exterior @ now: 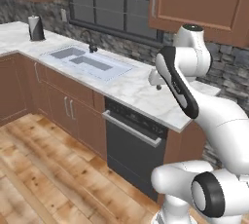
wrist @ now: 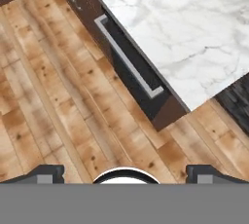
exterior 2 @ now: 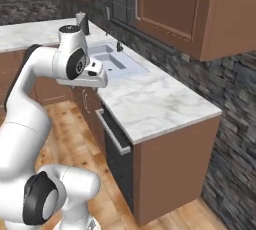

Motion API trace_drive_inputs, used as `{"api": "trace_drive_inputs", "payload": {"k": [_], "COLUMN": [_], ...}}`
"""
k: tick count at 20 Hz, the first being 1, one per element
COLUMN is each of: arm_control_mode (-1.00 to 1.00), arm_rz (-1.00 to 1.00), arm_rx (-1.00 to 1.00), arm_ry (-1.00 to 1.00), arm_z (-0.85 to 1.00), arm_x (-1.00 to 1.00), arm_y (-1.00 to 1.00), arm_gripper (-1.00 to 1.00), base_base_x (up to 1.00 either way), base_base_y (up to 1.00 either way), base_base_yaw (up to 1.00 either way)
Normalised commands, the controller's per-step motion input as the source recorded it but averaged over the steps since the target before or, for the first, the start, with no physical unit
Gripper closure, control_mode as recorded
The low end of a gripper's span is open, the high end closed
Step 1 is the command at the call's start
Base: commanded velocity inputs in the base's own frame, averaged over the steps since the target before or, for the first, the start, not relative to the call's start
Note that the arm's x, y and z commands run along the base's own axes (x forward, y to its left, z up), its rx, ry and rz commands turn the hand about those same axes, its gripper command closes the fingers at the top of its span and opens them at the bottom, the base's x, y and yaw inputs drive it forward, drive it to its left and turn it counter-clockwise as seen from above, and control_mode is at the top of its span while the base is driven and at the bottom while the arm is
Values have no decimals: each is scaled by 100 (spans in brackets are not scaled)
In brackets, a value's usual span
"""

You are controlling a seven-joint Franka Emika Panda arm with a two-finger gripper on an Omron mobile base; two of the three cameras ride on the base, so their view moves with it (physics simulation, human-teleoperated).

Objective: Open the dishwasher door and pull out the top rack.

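The dishwasher door [exterior: 130, 156] is a dark flat panel set under the marble counter [exterior: 131, 87], and it stands closed. Its long silver bar handle [exterior: 129, 128] runs along the top edge, below the dark control strip. From the other side the door [exterior 2: 118, 163] and handle [exterior 2: 111, 132] show edge-on. My gripper [wrist: 126, 172] hangs high over the floor in front of the counter, with the handle [wrist: 127, 57] ahead, well apart from it. Its fingertips [wrist: 47, 172] stand wide apart with nothing between them. The top rack is hidden behind the closed door.
A sink [exterior: 85, 62] with a dark faucet [exterior: 90, 43] lies left of the dishwasher, and a paper towel roll [exterior: 35, 27] stands in the far corner. Brown lower cabinets [exterior: 68, 108] flank the door. Upper cabinets [exterior 2: 175, 9] hang above. Wood floor [exterior: 44, 179] lies in front.
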Motion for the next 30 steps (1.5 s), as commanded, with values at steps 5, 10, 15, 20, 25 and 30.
{"api": "trace_drive_inputs", "payload": {"k": [5, 10, 15, 20, 25, 30], "arm_control_mode": [100, 100, 100, 100, 100, -100], "arm_rz": [0, 0, 0, 0, 0, 0], "arm_rx": [0, 0, 0, 0, 0, 0], "arm_ry": [0, 0, 0, 0, 0, 1], "arm_z": [0, 0, 0, 0, 0, -9], "arm_x": [0, 0, 0, 0, 0, -2], "arm_y": [0, 0, 0, 0, 0, 0], "arm_gripper": [-100, -100, -100, -100, -100, -100], "base_base_x": [32, 53, 11, -13, -23, -1], "base_base_y": [-59, -62, -35, -2, 0, 0], "base_base_yaw": [21, 16, 19, 21, 15, 1]}}
